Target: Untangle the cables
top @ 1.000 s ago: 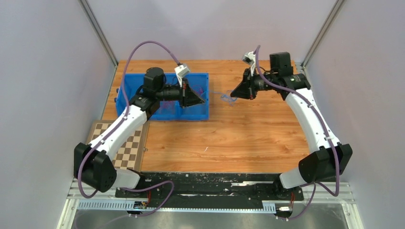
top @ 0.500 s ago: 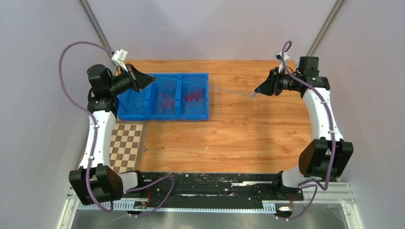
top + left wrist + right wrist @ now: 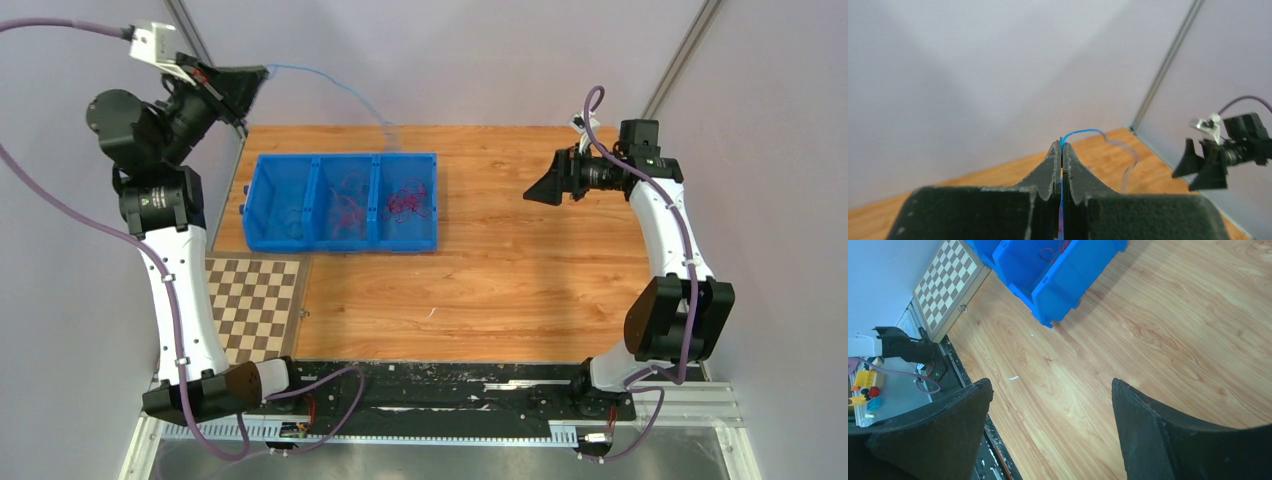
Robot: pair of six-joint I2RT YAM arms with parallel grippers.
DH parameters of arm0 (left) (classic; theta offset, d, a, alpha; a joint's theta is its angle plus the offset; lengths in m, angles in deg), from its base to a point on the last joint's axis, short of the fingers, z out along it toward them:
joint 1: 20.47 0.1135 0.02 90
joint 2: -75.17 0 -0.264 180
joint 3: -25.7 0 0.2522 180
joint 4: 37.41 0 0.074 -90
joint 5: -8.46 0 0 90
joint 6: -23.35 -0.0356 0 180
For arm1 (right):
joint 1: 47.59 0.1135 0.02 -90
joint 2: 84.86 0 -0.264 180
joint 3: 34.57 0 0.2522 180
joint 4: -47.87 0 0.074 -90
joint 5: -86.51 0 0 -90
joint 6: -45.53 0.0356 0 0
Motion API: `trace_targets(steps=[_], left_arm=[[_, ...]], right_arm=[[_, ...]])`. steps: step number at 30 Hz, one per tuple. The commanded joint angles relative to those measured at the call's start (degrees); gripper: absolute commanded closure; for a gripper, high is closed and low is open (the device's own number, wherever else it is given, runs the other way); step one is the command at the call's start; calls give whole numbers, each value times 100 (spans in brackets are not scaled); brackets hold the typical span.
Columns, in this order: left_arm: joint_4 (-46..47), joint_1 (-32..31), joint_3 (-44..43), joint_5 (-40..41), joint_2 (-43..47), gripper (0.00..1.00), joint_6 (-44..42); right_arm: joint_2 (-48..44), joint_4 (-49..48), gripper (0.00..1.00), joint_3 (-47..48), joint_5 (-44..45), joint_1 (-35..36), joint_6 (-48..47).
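Note:
My left gripper point(image 3: 262, 72) is raised high at the back left corner, above the table's far edge, and shut on a thin blue cable point(image 3: 340, 88). The cable arcs from its tip to the right and down toward the far side of the blue bin point(image 3: 270, 240). In the left wrist view the cable point(image 3: 1083, 132) curls out from between the shut jaws of the left gripper point(image 3: 1061, 145). Red tangled cables point(image 3: 408, 203) lie in the bin's right compartment and others point(image 3: 345, 208) in the middle one. My right gripper point(image 3: 530, 195) hangs over the table's right side, open and empty, as the right gripper point(image 3: 1050, 386) shows.
A checkerboard point(image 3: 255, 305) lies at the front left beside the bin. Grey walls with metal corner posts point(image 3: 205, 60) close in the back and sides. The wooden table point(image 3: 500, 290) stretches between the arms. In the right wrist view the bin point(image 3: 1068, 270) and checkerboard point(image 3: 945, 280) lie beyond the fingers.
The right gripper opened and let the blue cable go. The left arm swung left and up high, carrying its end of the cable, which now hangs slack toward the bin.

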Motion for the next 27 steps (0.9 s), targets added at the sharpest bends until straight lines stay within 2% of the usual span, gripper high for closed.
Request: trace_targets(steps=[1, 3, 7, 9, 12, 14, 22, 27], left_arm=[[-39, 312, -828, 437, -285, 100, 9], [-10, 367, -1015, 459, -365, 100, -28], [-124, 392, -1150, 591, -414, 100, -392], [-333, 405, -1152, 912, -421, 100, -735], [-923, 448, -1192, 1891, -486, 100, -1302], [-976, 583, -1026, 2249, -509, 100, -1394], [-197, 840, -177, 2182, -443, 100, -1566], [-125, 835, -65, 2220, -651, 100, -1551]], right_arm=[[-123, 165, 12, -54, -208, 13, -493], [-169, 299, 15, -142, -157, 16, -842], [-223, 344, 15, -242, -31, 14, -976], [-217, 359, 15, -264, -6, 12, -984], [-207, 393, 13, -299, 44, 11, -985], [-211, 418, 12, -344, 65, 16, -1010], [-257, 530, 10, -475, 163, 12, -1157], [-254, 611, 10, -428, 231, 12, -1256]])
